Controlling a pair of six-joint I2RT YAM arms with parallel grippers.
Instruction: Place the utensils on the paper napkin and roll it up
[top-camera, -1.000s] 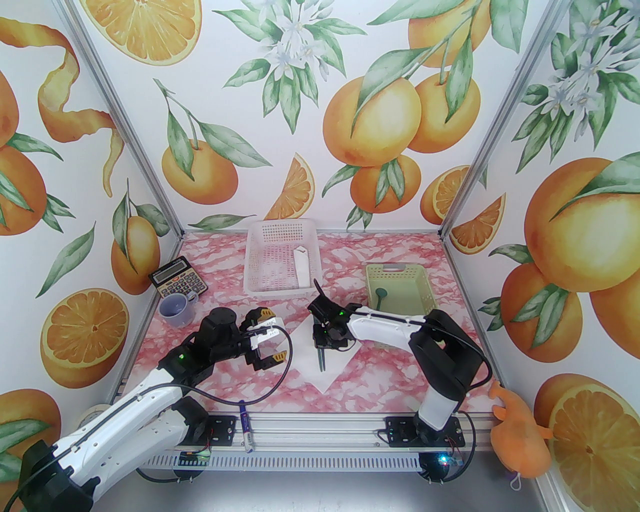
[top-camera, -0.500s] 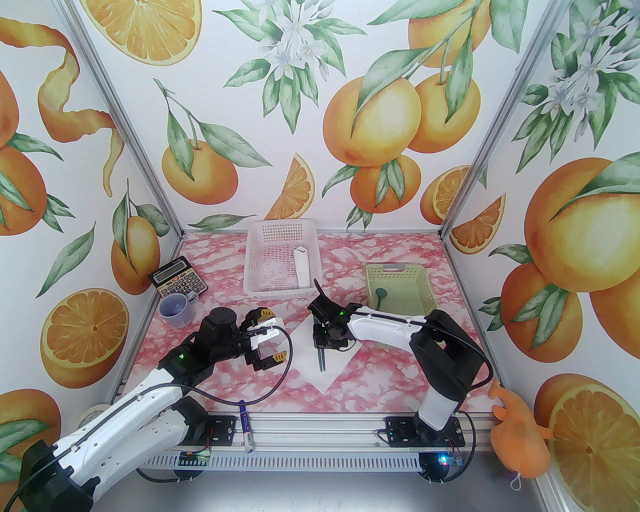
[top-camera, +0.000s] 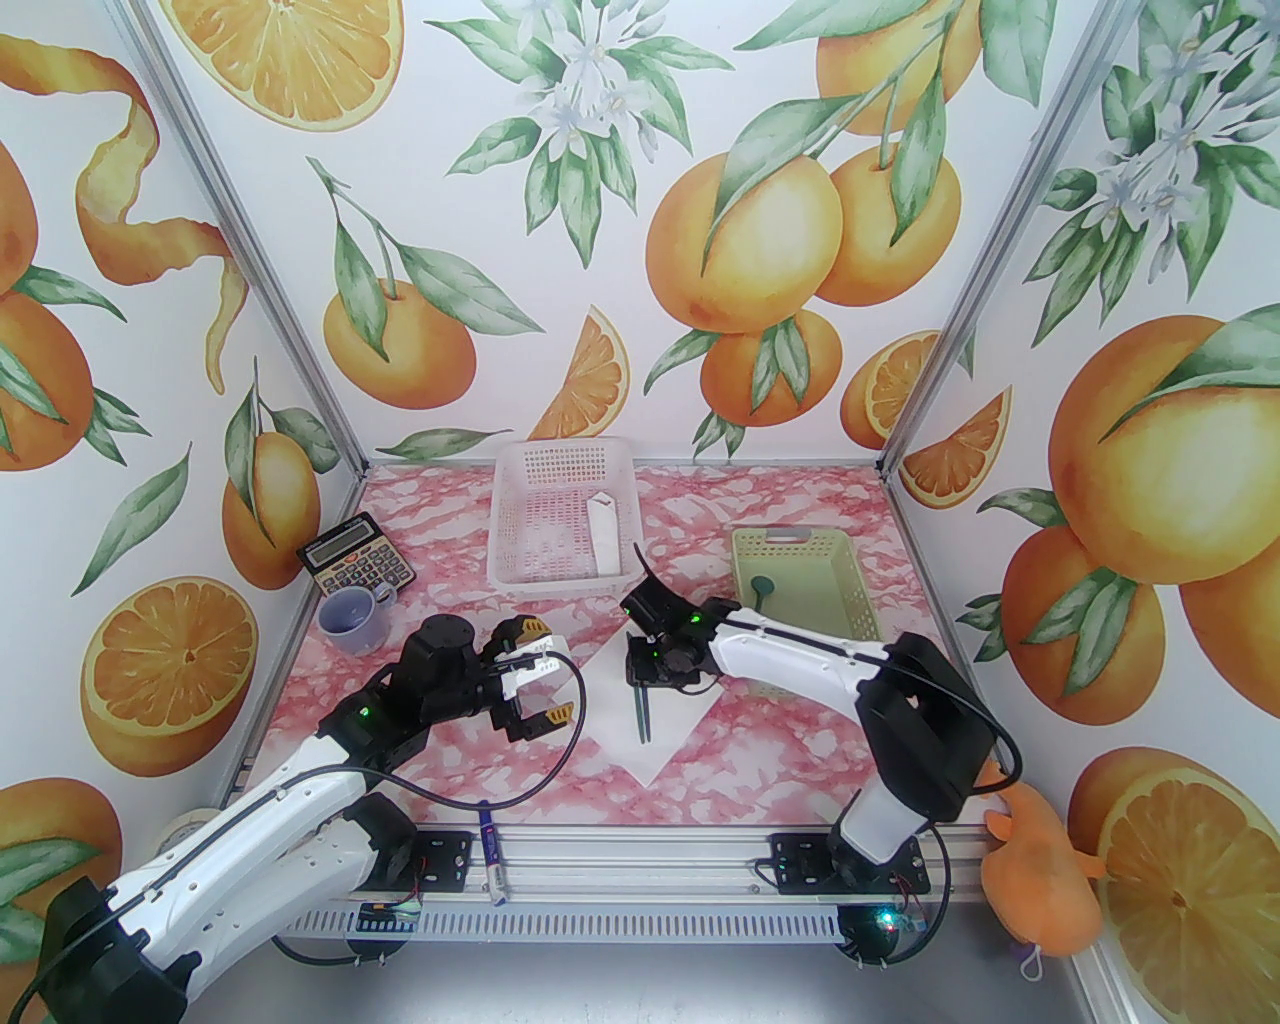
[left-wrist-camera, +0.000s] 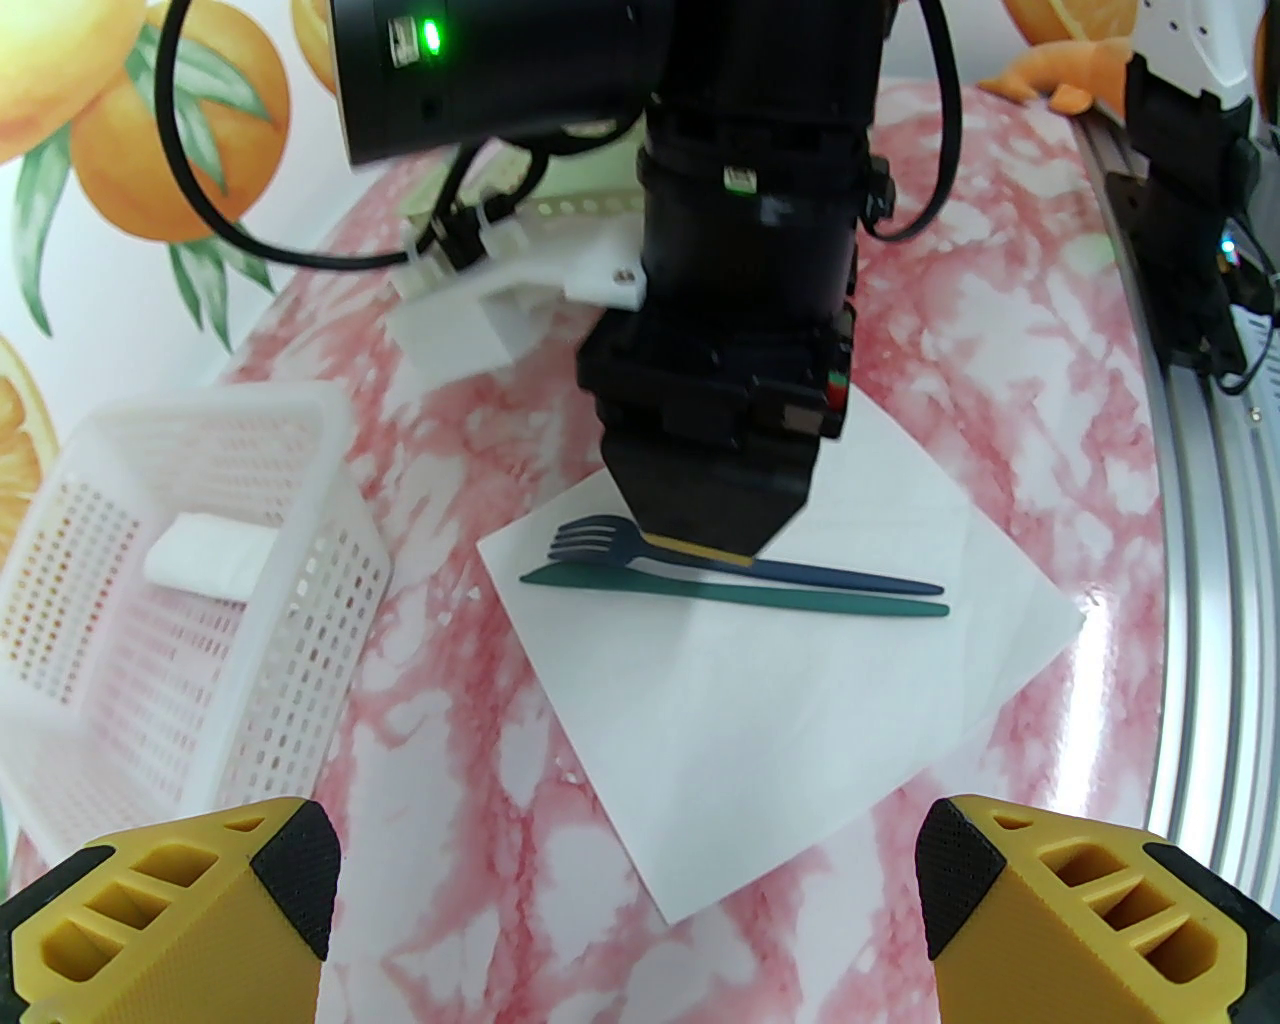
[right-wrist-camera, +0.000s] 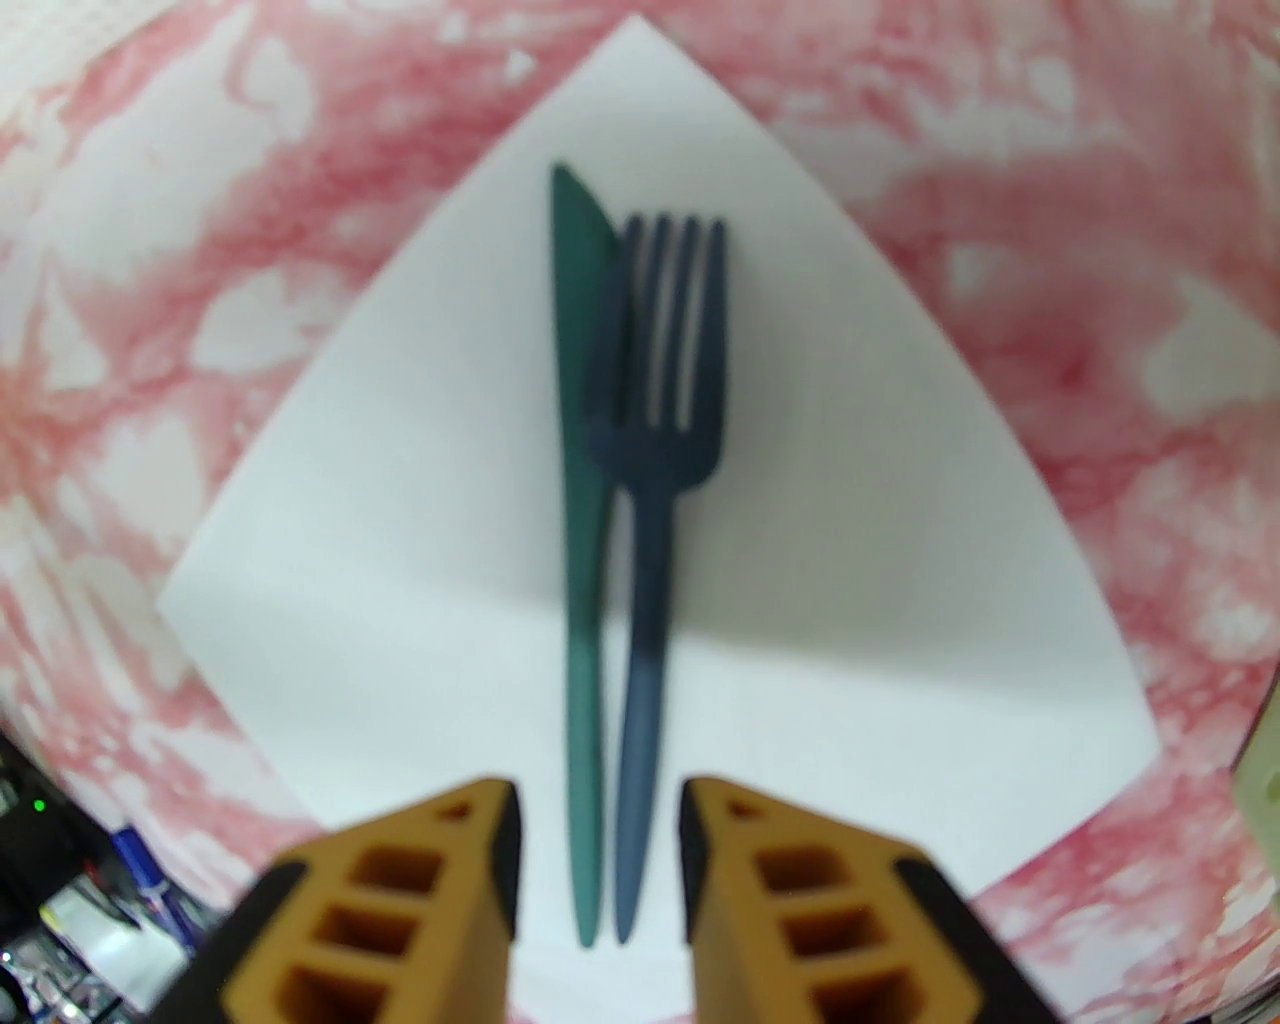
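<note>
The paper napkin (top-camera: 668, 752) lies as a diamond on the pink surface (top-camera: 770, 765), with 2 utensils side by side on it: a fork (right-wrist-camera: 650, 420) and a knife (right-wrist-camera: 578, 400) (heads pointing away from the arms). The right tool (right-wrist-camera: 600, 795) hangs just above them, fingers parted, gripping nothing. The left tool (left-wrist-camera: 630, 870) hovers beside the napkin, spread wide and empty. 1 spoon (top-camera: 762, 590) sits in the green basket (top-camera: 790, 537).

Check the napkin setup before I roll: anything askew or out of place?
Minor only: the fork lies partly over the knife on the napkin, though both run parallel along its diagonal. One spoon lies in the green basket, not on the napkin. Nothing spilled or damaged.
</note>
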